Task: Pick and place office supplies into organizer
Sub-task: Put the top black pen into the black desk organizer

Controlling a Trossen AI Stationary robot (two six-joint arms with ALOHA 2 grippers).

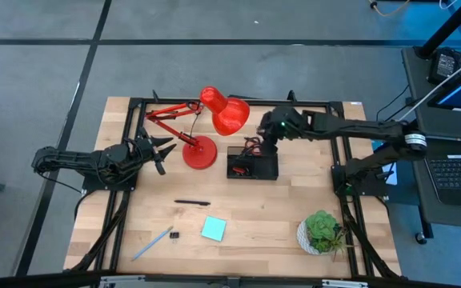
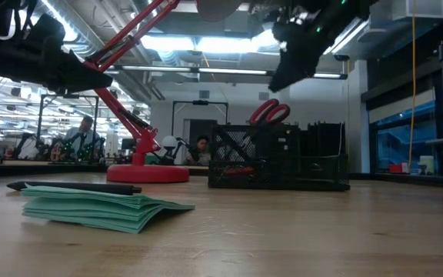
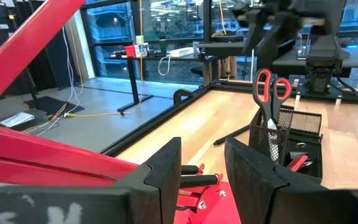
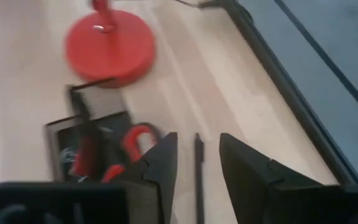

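High view: right gripper (image 1: 268, 136) above organizer (image 1: 253, 164) at frame centre; left gripper (image 1: 160, 150) left of lamp base (image 1: 199, 152); sticky pad (image 1: 213, 229), black pen (image 1: 191, 203), blue pen (image 1: 152, 243) lower centre.

Low view: scissors (image 2: 270, 112) upright in organizer (image 2: 279, 157).

Wrist views: both grippers' fingers apart, empty.

Wooden table (image 1: 278, 216) — lamp (image 1: 200, 152), organizer (image 1: 252, 164), black pen (image 1: 191, 203), sticky-note pad (image 1: 213, 230), light-blue pen (image 1: 152, 243), potted plant (image 1: 322, 230).
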